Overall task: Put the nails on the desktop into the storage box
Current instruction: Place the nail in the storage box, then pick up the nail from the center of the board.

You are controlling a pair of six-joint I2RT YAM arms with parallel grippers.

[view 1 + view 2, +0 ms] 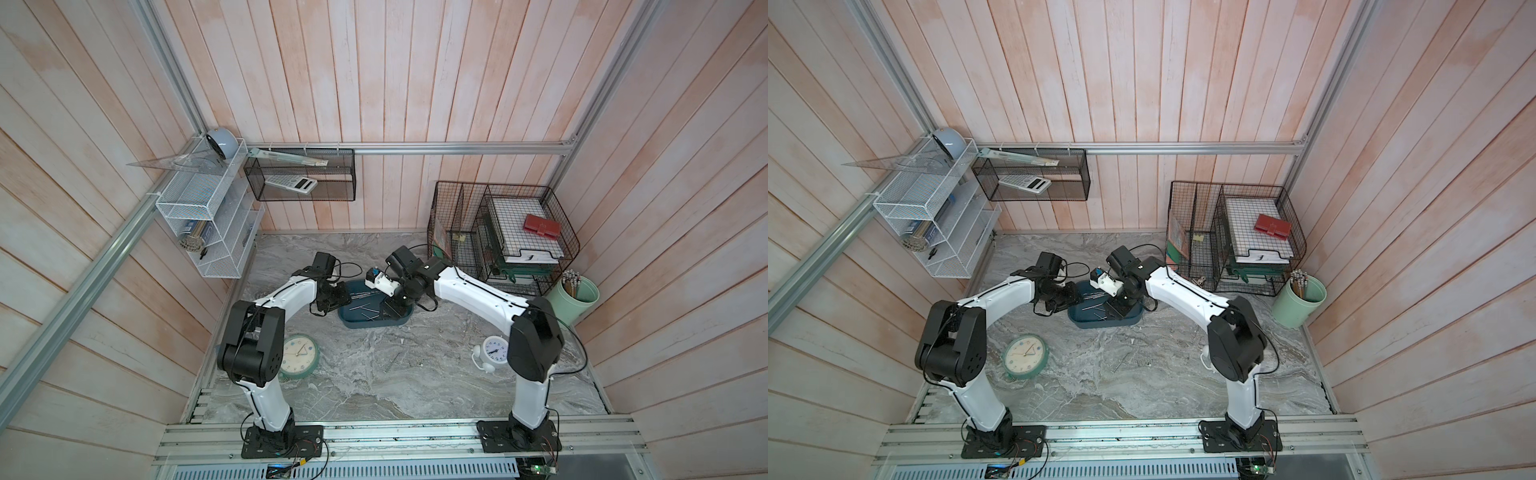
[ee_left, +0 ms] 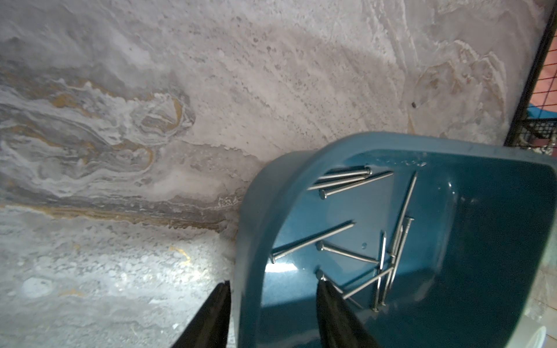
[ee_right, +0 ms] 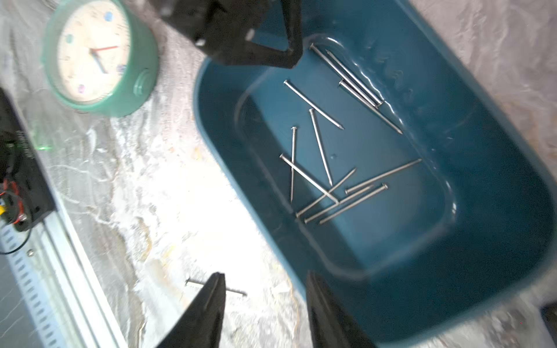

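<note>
Nails [image 3: 325, 180]: approx. a dozen lie loose on floor of box [image 3: 482, 229], some crossed, none betw. any jaws. One stray nail [image 3: 196, 283] is out on desktop [image 3: 144, 186], apart from box, on the side toward the arms' bases; part of it hides behind an R finger. R gripper [image 3: 265, 274]: jaws apart, empty, one finger over desktop, other over box wall. L gripper [image 2: 272, 280]: jaws about half apart, straddling box's end wall w/o pinching it, as far as I can tell; one finger sits inside, near some nail heads. Judgement: step in hand = fetch the stray. Turn R wrist so jaws cross the shaft, not run along it. Come down till tips touch desktop, then close at mid-shaft. Thin steel on a hard top prob. rolls or skids, so close slowly. Lift clear of rim before moving over. Release low over bare floor, away fr. L finger. Leave L in place; it may stop box sliding. R wrist view is blurred, so recheck nail's angle first.
</note>
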